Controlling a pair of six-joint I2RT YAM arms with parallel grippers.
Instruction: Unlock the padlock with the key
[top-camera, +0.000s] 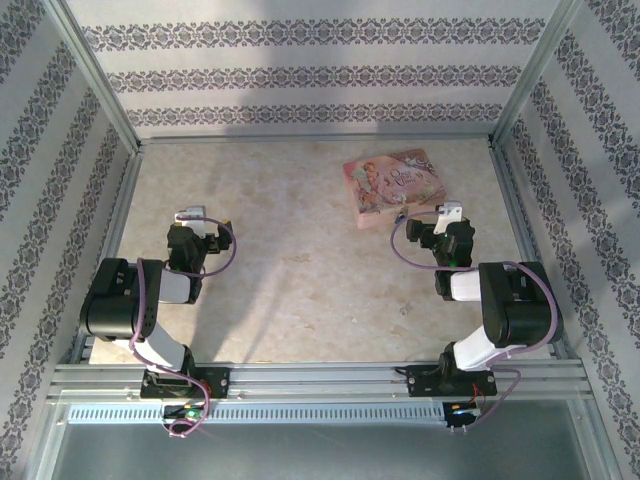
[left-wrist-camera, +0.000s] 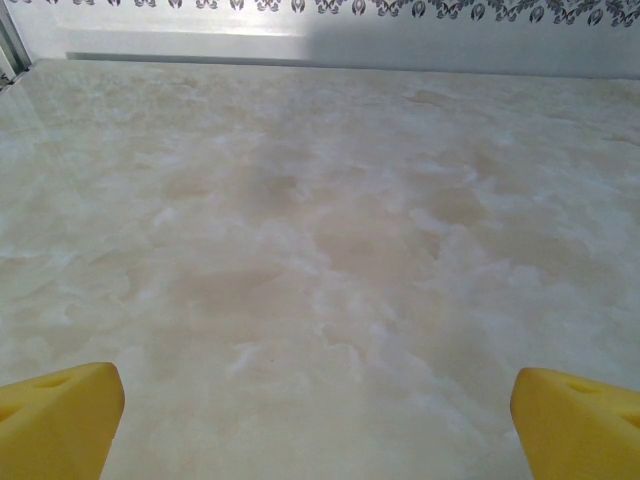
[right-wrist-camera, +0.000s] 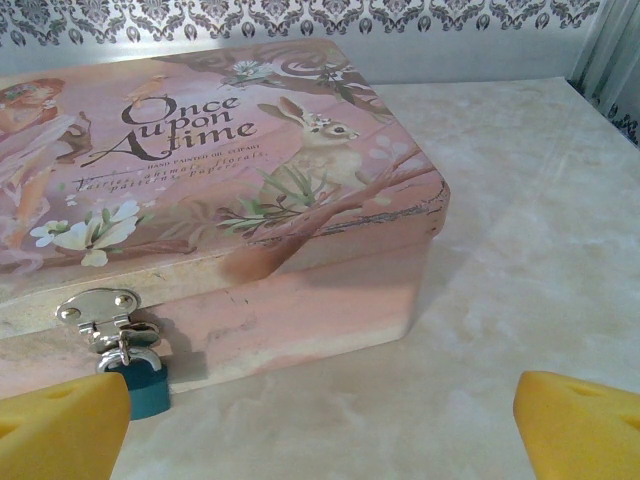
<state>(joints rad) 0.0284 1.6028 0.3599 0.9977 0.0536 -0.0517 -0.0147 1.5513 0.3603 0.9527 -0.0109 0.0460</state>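
Marbled beige bench (top-camera: 300, 290), patterned walls (top-camera: 300, 70) around. Teal padlock (right-wrist-camera: 148, 390) hangs from hasp (right-wrist-camera: 98, 312) on front of pink tin (right-wrist-camera: 250, 180). Right gripper (right-wrist-camera: 320, 430) spread wide, just before tin; left gripper (left-wrist-camera: 320, 420) spread, well left of tin.

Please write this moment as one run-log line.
left fingers: open, above table; right fingers: open, facing padlock; padlock: hangs on hasp of pink tin
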